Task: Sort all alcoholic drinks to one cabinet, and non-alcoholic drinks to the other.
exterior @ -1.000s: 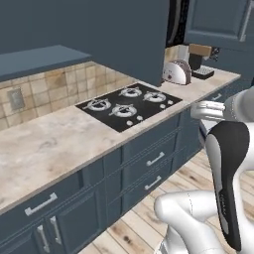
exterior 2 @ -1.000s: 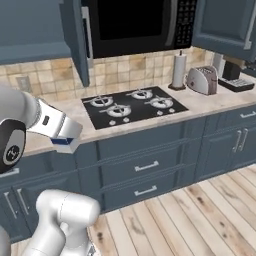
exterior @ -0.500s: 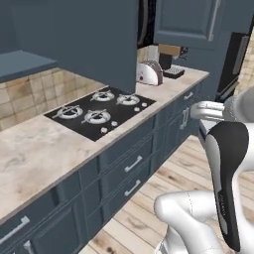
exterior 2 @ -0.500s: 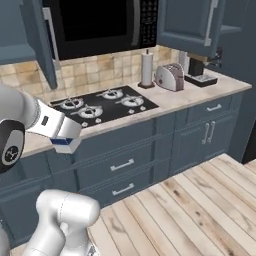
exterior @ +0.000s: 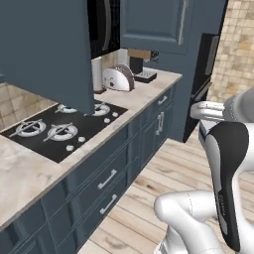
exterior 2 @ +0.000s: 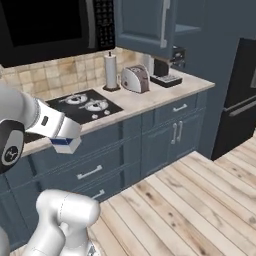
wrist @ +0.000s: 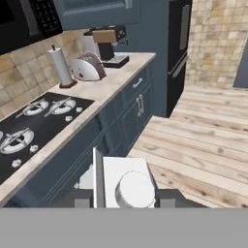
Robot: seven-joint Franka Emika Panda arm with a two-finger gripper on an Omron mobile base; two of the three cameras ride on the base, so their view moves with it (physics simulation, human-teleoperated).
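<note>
No bottles are in sight near the black gas hob [exterior: 59, 130] on the beige stone bench [exterior 2: 150, 97], so I cannot tell where they are or what sorting remains. The end effector grips a white box.

The cabinets [exterior 2: 170, 125] are looking dark blue, the counter [exterior 2: 145, 100] is showing tan marble, the stove [exterior: 59, 131] is black, and the floor [exterior 2: 200, 200] is showing light wood planks.
</note>
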